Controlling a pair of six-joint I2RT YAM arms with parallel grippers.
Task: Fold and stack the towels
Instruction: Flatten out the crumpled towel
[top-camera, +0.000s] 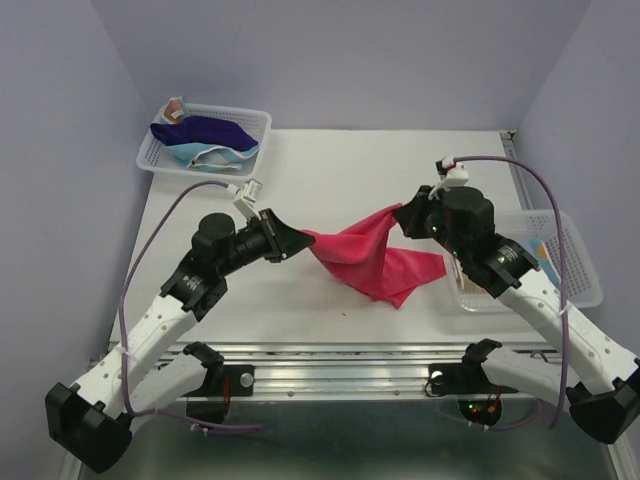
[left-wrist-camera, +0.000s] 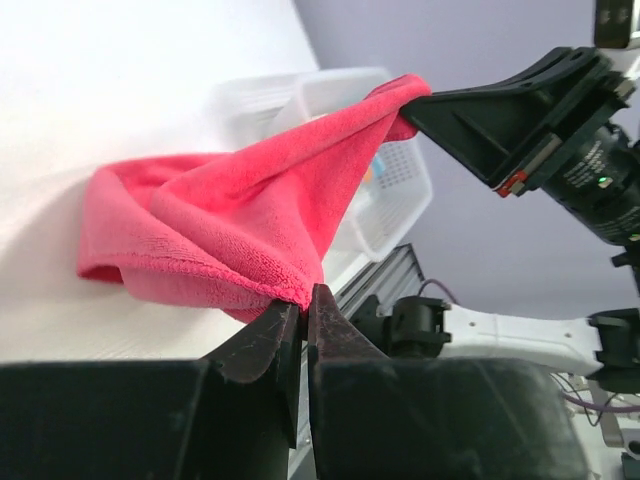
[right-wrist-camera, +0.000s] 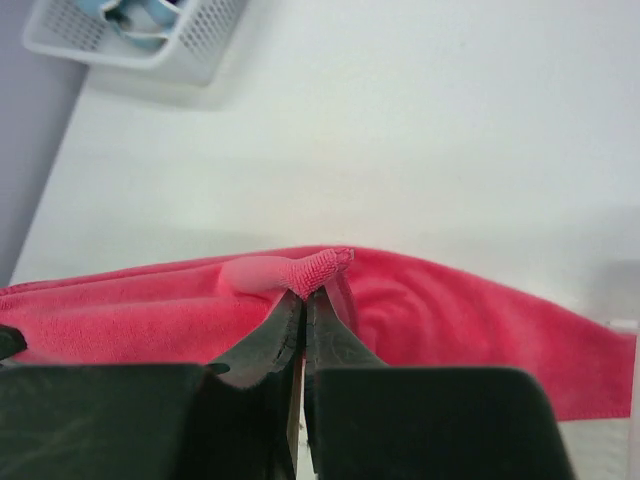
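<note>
View from overhead first: the pink towel (top-camera: 372, 258) is strung between both arms over the middle of the desk (top-camera: 330, 170). The left end effector (top-camera: 300, 240) is pinched onto its corner at 9 o'clock, and the right end effector (top-camera: 403, 218) is clamped on the corner up at 1 o'clock. The rest sags onto the desk toward 5 o'clock. So the long axis runs roughly left-right between the two tips, and neither arm is really nearer. My guess is the next bit means pulling it taut to lay it flat. The navy towel (top-camera: 215, 131) and the light blue towel (top-camera: 205, 155) sit in the basket (top-camera: 160, 160) out at 11 o'clock.

Left wrist view: jaws tight on a hem corner, with the cloth climbing to 1 o'clock where the other arm has it. It shows the layers hanging doubled, which overhead doesn't.

Right wrist view: jaws shut on a tiny nub of pink. Only this view shows how thin that bite is, so it could slip.
</note>
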